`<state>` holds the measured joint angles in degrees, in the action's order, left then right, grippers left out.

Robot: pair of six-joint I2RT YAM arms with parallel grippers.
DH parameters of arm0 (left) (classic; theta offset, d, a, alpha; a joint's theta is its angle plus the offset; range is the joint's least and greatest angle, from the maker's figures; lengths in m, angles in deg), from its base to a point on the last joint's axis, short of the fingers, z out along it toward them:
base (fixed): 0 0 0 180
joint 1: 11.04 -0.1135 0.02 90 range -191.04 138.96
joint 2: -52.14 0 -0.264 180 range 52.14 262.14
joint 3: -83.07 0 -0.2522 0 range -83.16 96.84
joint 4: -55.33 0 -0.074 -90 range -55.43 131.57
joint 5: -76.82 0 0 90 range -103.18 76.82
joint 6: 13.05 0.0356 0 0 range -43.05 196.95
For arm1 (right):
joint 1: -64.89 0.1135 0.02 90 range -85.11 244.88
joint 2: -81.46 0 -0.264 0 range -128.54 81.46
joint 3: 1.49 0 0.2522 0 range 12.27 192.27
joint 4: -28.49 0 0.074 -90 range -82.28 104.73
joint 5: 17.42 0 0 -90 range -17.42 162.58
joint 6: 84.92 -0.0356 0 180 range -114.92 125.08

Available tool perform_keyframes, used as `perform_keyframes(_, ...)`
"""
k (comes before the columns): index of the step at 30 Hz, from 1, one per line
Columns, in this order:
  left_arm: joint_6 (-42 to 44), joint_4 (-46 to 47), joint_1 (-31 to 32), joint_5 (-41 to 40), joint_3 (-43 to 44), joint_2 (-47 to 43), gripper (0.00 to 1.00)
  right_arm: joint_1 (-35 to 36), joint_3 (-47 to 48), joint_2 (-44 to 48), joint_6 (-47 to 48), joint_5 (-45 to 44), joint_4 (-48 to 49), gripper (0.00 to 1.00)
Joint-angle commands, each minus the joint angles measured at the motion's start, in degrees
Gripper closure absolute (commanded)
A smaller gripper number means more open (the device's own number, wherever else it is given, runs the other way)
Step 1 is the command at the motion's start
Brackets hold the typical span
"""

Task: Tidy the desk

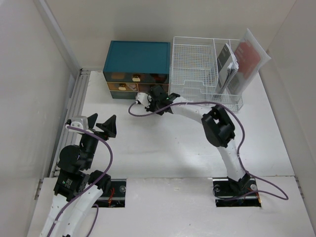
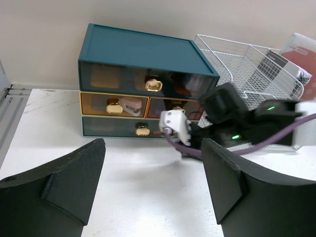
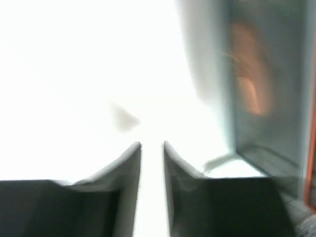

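Holds the left gripper (image 2: 153, 148) at 8 o'clock in the overhead view, fingers spread wide with nothing between, aimed toward 1 o'clock; stretches the right arm (image 1: 217, 128) from its base at 5 o'clock, elbow bent, out toward 11 o'clock; sets the right gripper (image 3: 152, 148) just before the teal drawer box (image 1: 137, 57), fingers drawn almost together, thin slit, view blurred. Shows the white bench (image 1: 148, 153) filling the middle; box at 12 o'clock on it; wire rack (image 1: 195, 61) at 1 o'clock just beside; pale walls (image 1: 29, 74) around.

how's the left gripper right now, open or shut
Open. The left gripper has its fingers spread wide, with bare desk between them and nothing held.
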<state>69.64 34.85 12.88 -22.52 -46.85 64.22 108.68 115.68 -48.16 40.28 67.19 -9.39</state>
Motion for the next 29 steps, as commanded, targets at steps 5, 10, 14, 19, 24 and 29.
perform_keyframes(5, -0.1, 2.1, 0.2, -1.5, -0.4, -0.9, 0.07, 1.6, -5.0, 24.6, 7.8, 34.9, -12.5, 0.16)
perform_keyframes(10, -0.6, 2.1, 0.2, -1.5, -0.4, -0.4, 0.00, 1.6, -13.6, 41.6, -2.8, 16.0, 0.0, 0.00)
perform_keyframes(14, -0.6, 2.1, 0.2, -2.0, -0.4, -0.4, 0.00, 1.6, -20.0, 51.3, -13.0, -4.7, 11.2, 0.00)
perform_keyframes(19, -0.6, 2.1, 0.2, -2.0, -0.4, -0.4, 0.00, 0.9, -29.0, 60.0, -16.0, -23.8, 19.0, 0.00)
perform_keyframes(24, -0.6, 2.1, 0.2, -2.0, -0.4, 0.1, 0.00, -1.9, -38.4, 71.3, -18.6, -28.3, 19.6, 0.00)
perform_keyframes(29, -0.6, 2.1, 0.2, -2.0, -0.4, 1.9, 0.00, -14.9, -49.6, 83.2, -22.6, -16.3, 21.5, 0.00)
